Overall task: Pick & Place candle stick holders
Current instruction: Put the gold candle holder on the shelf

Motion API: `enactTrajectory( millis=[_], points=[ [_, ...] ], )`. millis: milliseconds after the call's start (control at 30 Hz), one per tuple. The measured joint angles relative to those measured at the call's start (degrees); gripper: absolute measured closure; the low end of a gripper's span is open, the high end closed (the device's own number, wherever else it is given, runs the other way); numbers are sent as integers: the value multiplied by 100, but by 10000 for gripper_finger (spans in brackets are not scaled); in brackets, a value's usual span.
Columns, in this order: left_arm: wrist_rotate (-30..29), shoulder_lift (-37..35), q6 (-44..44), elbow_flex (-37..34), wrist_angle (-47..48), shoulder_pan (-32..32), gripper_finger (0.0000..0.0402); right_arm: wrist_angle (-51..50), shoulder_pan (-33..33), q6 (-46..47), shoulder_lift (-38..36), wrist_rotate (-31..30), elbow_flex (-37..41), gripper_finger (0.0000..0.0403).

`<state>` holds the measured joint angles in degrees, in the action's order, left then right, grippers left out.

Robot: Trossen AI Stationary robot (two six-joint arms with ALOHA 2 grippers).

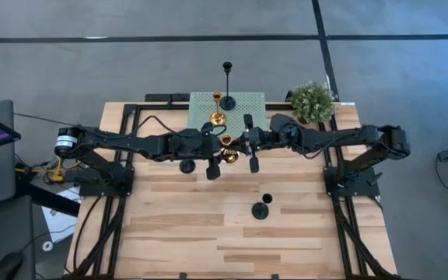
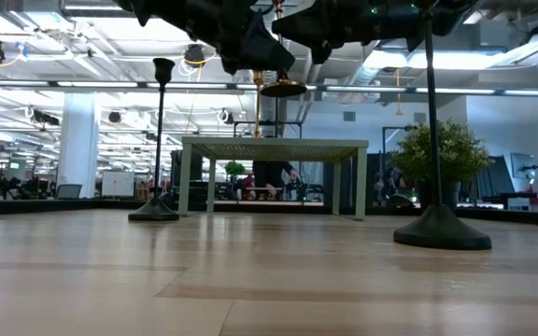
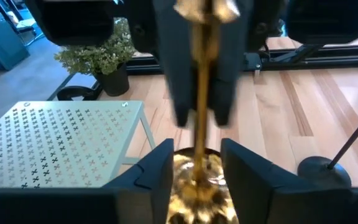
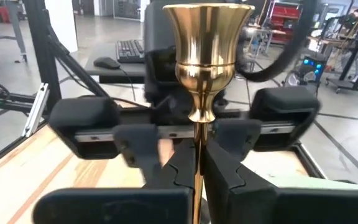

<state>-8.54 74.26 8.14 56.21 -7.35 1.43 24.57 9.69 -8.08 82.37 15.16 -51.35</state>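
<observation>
- Handover, mid-air: I see both arms meeting over the middle of the counter [image 1: 208, 233], just in front of the small green perforated stand [image 1: 239, 105].
- Right pincer [image 4: 197, 165]: its fingers are closed on the thin stem of a gold candle stick holder [image 4: 199, 56], cup end beyond the fingers.
- Left pincer [image 3: 197, 168]: its fingers sit either side of the same holder's thin stem, just above the base [image 3: 197, 186]; I cannot tell whether they press on it or stand slightly apart.
- Low view: the held holder's gold base [image 2: 282, 89] hangs clear above the counter, under the two arms.
- Second gold holder [image 1: 217, 109]: stands upright on the green stand.
- Black holders: one [image 1: 227, 85] stands at the stand's far edge; one [image 1: 261, 208] stands on the counter nearer the front, well apart from the arms; a third round black base [image 1: 187, 166] shows just beside the left arm.
- Green bushy plant [image 1: 312, 101]: at the far right of the counter, beside the stand.
</observation>
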Motion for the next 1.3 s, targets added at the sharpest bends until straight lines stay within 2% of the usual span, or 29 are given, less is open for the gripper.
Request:
enactTrajectory(
  millis=[267, 400, 600, 767, 867, 1033, 1133, 1300],
  points=[
    [-26, -87, 124, -2, 51, 0, 216, -795, 105, -173, -457, -45, 0, 403],
    [-243, -384, 212, 0, 106, 0, 201, -1219, 179, -303, -743, -363, 2, 403],
    [-284, -1057, 194, 0, 707, -24, 193, -1517, 479, -441, -1057, -542, 76, 403],
    [-278, -1543, -400, -2, 1440, -111, 193, -1049, 782, -338, -1256, -577, 665, 403],
    [-271, -1761, -713, 0, 1739, -180, 193, -395, 926, -302, -1425, -584, 1157, 403],
    [-190, -2064, -749, 0, 2191, -334, 195, 772, 1273, -143, -1611, -395, 1852, 403],
    [-175, -2172, -842, 0, 2330, -480, 202, 1504, 1539, 84, -1513, -41, 2078, 403],
    [-160, -2249, -824, -2, 2631, -828, 216, 1900, 1805, 276, -904, 368, 1980, 403]
  ],
)
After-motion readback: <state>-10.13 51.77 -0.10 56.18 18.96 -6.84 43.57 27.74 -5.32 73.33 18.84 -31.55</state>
